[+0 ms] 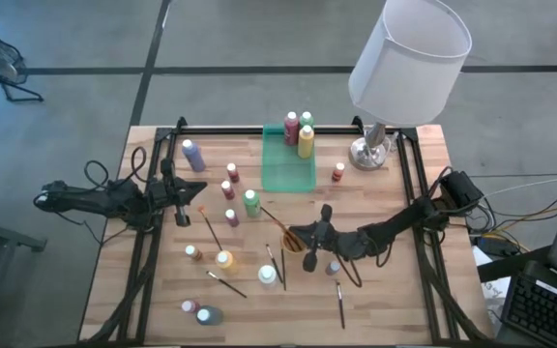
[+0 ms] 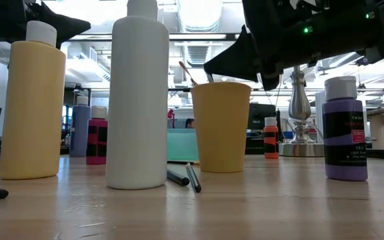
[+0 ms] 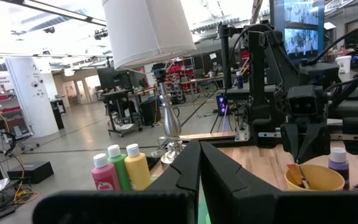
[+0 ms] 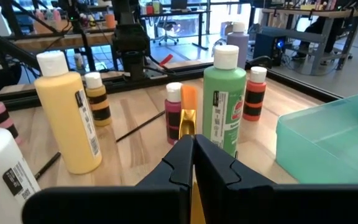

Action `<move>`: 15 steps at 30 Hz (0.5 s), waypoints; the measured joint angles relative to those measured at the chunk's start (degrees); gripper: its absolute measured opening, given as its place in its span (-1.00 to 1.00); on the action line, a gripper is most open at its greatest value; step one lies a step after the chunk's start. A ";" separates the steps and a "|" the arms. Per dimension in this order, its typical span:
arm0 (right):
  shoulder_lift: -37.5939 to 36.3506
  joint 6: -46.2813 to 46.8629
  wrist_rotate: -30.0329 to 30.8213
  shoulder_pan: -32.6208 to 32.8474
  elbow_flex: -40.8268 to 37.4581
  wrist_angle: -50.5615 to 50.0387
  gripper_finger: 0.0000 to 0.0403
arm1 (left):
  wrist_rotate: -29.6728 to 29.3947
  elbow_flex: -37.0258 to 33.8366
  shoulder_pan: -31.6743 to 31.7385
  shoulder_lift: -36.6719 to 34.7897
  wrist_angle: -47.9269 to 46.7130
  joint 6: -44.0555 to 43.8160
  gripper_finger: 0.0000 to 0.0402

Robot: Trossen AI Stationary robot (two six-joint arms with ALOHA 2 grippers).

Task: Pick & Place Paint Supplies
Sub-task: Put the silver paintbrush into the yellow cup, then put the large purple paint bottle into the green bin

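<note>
Several small paint bottles stand on the wooden table, among them a green one (image 1: 250,203), a yellow one (image 1: 224,259) and a white one (image 1: 267,275). Thin paintbrushes (image 1: 227,283) lie flat between them. The green tray (image 1: 288,172) has three bottles (image 1: 299,130) at its far end. My right gripper (image 1: 298,235) is over the orange-yellow cup (image 2: 220,127), shut on a paintbrush (image 1: 271,217). My left gripper (image 1: 184,208) hovers shut at the table's left, touching nothing. My right gripper pinches a paintbrush between its two fingers, coming nearly level from the table's right. The gold ferrule (image 4: 186,124) and orange bristles stick out past the fingertips. The brush slants up out of the cup toward the far left; the fingers hide its handle.
A lamp with a metal base (image 1: 370,150) and a white shade (image 1: 409,58) stands at the far right. A red-orange bottle (image 1: 338,172) is beside it, and a purple bottle (image 2: 345,130) stands under my right arm. Black rails run along the table's left and right sides.
</note>
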 joint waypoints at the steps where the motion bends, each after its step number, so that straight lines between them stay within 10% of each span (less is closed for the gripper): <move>1: 0.00 0.11 0.00 -0.02 -0.01 -0.09 -0.96 | 0.00 0.00 0.00 -0.02 0.00 -0.01 -0.92; 15: -0.22 0.19 -0.04 0.01 1.04 -0.18 -0.60 | 0.00 0.00 0.00 -0.02 -0.04 0.00 -0.92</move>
